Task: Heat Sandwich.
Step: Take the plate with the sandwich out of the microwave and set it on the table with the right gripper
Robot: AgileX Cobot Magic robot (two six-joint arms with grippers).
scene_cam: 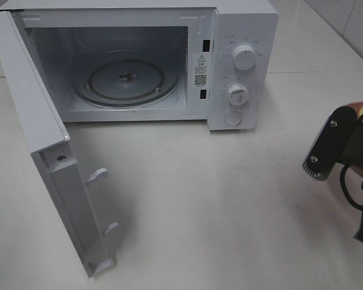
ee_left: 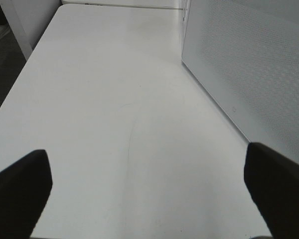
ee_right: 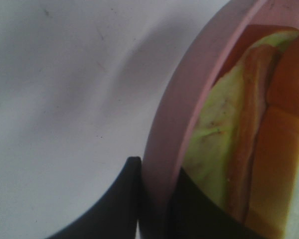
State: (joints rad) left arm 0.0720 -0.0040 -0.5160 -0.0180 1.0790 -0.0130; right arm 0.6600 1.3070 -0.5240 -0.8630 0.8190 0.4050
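At the far left of the high view the white microwave door [scene_cam: 54, 181] hangs swung wide out over the white table [scene_cam: 218, 205], its two latch hooks pointing into the open floor space, and behind it the white countertop microwave oven [scene_cam: 151, 60] shows a bare round glass turntable [scene_cam: 127, 81] in its cavity. The left gripper [ee_left: 149, 189] does not appear in the high view; its own camera shows two dark fingertips set wide apart with nothing between them, over bare table beside a perforated white panel. To the right of the cavity sit two white control dials [scene_cam: 245, 57]. At the far right edge the right gripper [ee_right: 154, 209] is clamped on the rim of the round pink plate [ee_right: 184, 99], one dark finger on each side of it, and the sandwich [ee_right: 249, 129], pale green-yellow and brownish filling between bread, rides on that plate. The pinch is only at one edge, so the plate could tilt and let the sandwich slide off. Judging by the layout, the path to the turntable looks free, though the plate could clip the cavity's right wall or lower sill, while the open door crowds the left side.
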